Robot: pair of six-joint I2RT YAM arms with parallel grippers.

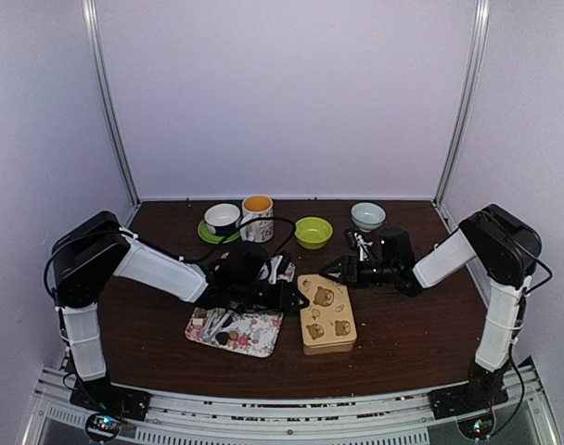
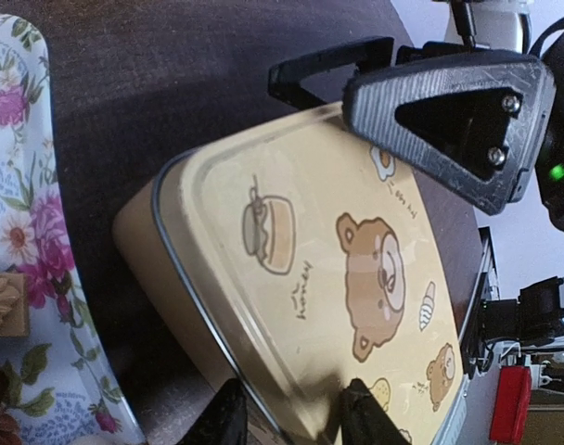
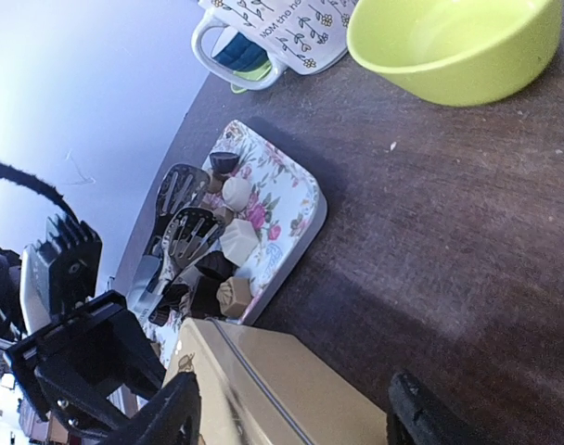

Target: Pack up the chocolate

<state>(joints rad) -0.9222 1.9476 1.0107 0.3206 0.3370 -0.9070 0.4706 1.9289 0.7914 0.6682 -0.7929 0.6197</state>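
Left wrist view shows left jaws part open at the tin's edge; right wrist view shows right jaws spread astride it.

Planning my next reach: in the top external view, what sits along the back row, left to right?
white cup on green saucer → patterned mug → lime-green bowl → pale blue bowl
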